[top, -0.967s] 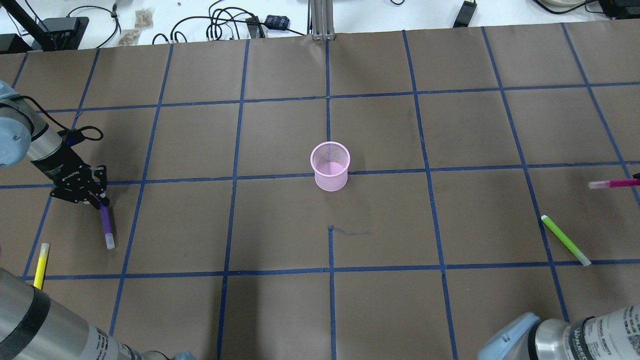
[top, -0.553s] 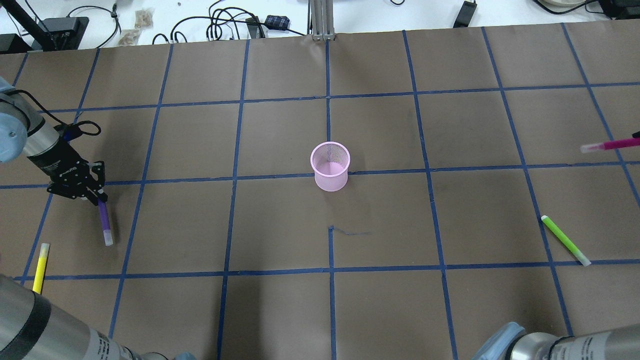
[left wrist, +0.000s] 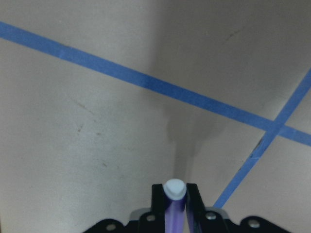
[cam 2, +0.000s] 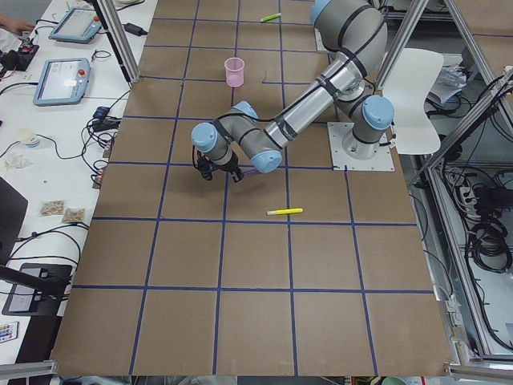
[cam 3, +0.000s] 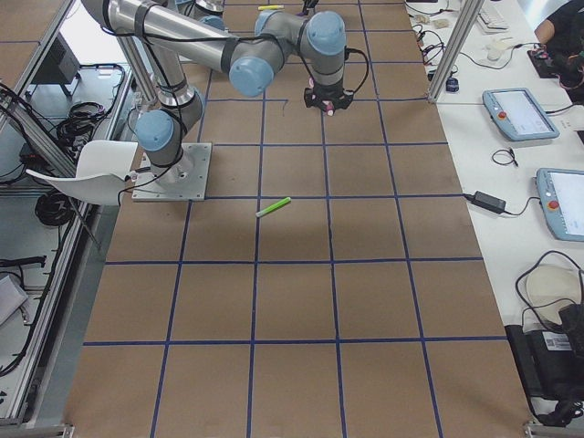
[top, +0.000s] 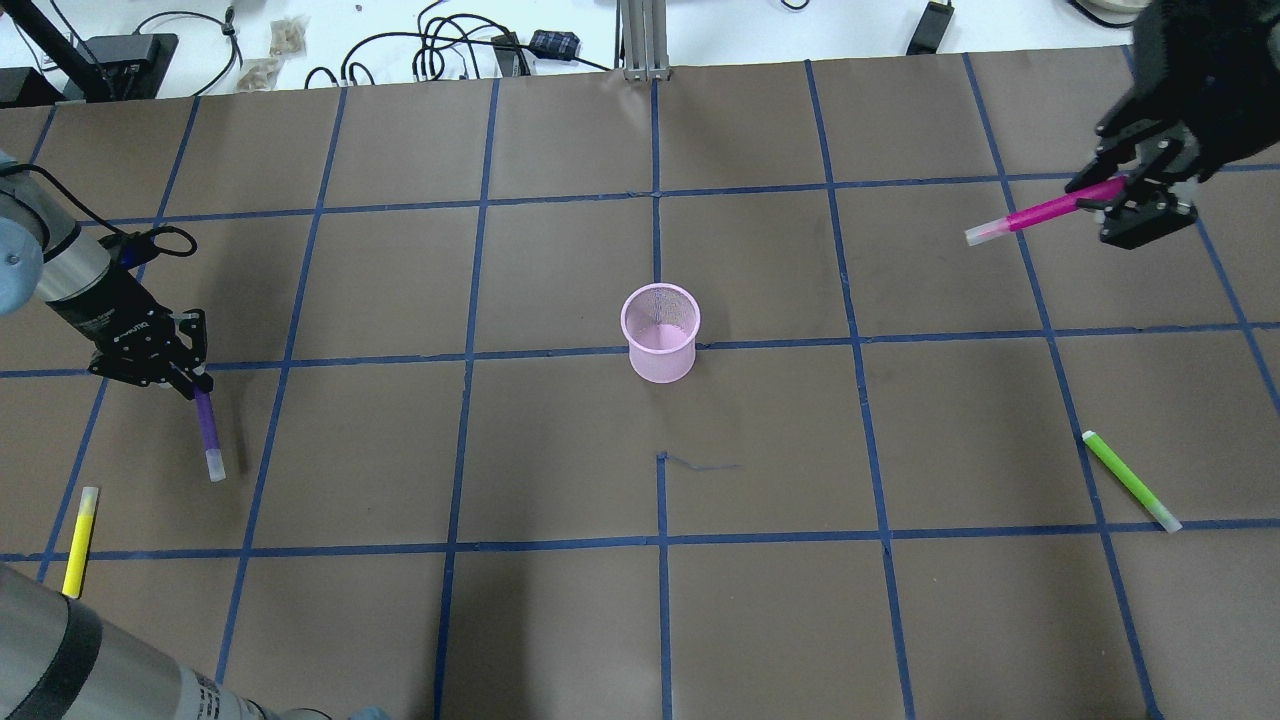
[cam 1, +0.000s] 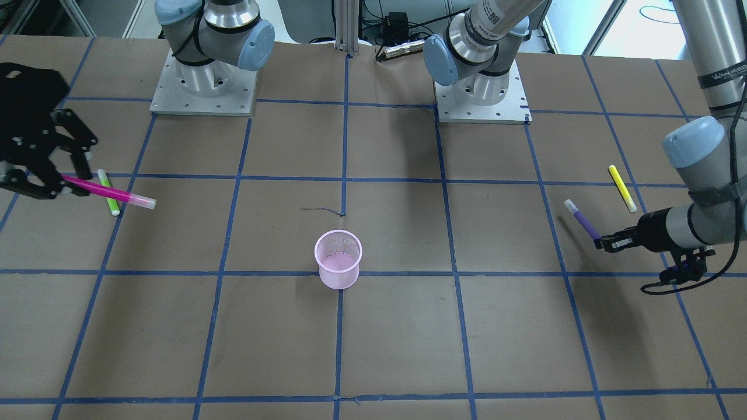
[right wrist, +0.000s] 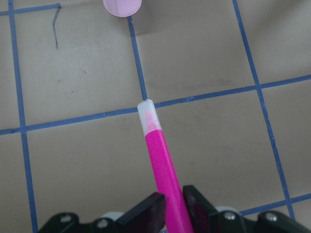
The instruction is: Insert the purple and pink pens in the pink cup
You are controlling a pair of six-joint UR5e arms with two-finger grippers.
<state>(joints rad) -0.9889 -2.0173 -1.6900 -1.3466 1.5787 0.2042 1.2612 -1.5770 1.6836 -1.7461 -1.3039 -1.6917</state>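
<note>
The pink mesh cup (top: 660, 332) stands upright at the table's middle; it also shows in the front view (cam 1: 338, 258) and at the top of the right wrist view (right wrist: 122, 6). My left gripper (top: 190, 385) is shut on the purple pen (top: 208, 432), held a little above the table at the far left, white cap pointing away (left wrist: 174, 189). My right gripper (top: 1125, 195) is shut on the pink pen (top: 1040, 213), raised high at the far right, its pale tip (right wrist: 150, 116) aimed toward the cup.
A yellow pen (top: 80, 540) lies near the left front corner. A green pen (top: 1130, 480) lies at the right. Cables and boxes sit beyond the table's far edge (top: 450, 50). Blue tape lines grid the brown table.
My right gripper has risen and come in from the right edge with the pink pen. My left gripper has lifted the purple pen slightly.
</note>
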